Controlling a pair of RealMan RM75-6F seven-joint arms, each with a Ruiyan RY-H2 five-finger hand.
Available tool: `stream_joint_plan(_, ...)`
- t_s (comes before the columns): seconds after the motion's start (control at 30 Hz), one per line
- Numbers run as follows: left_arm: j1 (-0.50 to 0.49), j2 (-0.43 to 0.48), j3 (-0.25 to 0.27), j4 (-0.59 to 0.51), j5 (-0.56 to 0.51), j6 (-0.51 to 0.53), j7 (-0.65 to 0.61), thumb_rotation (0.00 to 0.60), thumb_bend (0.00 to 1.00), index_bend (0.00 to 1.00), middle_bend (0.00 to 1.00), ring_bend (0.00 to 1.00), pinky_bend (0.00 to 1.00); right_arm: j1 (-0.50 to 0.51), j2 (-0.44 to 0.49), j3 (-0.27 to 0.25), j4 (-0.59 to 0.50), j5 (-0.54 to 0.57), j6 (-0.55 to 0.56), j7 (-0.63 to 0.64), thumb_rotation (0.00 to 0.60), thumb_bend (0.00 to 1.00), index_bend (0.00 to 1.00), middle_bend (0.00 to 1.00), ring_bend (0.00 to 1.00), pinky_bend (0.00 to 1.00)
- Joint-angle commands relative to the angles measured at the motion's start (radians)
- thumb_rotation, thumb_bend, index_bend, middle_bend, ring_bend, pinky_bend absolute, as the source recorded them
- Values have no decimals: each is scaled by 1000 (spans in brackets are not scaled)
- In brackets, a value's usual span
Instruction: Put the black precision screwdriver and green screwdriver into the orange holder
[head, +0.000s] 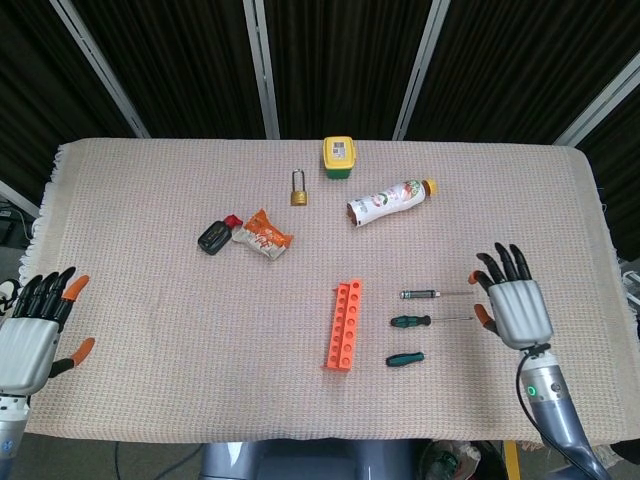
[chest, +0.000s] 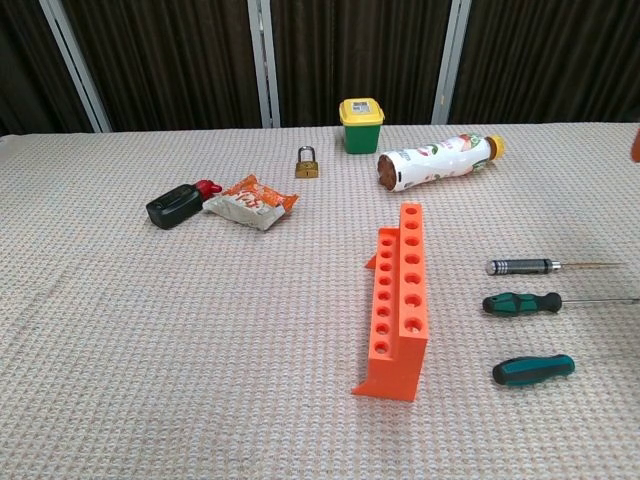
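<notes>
The orange holder (head: 343, 326) (chest: 402, 300) lies lengthwise near the middle of the cloth, its rows of holes facing up. Right of it lie three screwdrivers, shafts pointing right. Farthest back is the black precision screwdriver (head: 425, 294) (chest: 522, 266) with a knurled handle. The green-and-black screwdriver (head: 410, 321) (chest: 522, 302) is in the middle, and a teal-handled one (head: 405, 358) (chest: 533, 370) is nearest. My right hand (head: 512, 300) hovers open just right of the shaft tips, fingers spread, holding nothing. My left hand (head: 35, 335) is open at the table's left front edge.
At the back stand a yellow-lidded green tub (head: 339, 158), a brass padlock (head: 298, 190) and a lying bottle (head: 390, 201). A black bottle with a red cap and a snack packet (head: 262, 235) lie left of centre. The table's front edge is just below my left hand.
</notes>
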Motion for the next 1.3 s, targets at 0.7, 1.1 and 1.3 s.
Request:
stream_joint_plan(0.7, -26, 23, -2, -32, -3, -19, 10, 600, 254, 71, 0, 0, 0, 310, -130, 32, 86, 420, -338, -379, 600, 255, 435, 191, 0, 0)
stream_joint_plan(1.1, -26, 25, 3, -29, -17, -23, 11, 600, 254, 68, 0, 0, 0, 417, -225, -12, 158, 624, -349, -496, 600, 255, 439, 191, 0, 0)
stream_joint_plan(1.3, -28, 25, 4, -27, -16, -22, 4, 600, 253, 66, 0, 0, 0, 443, -252, -32, 180, 667, -342, -503, 600, 254, 440, 191, 0, 0)
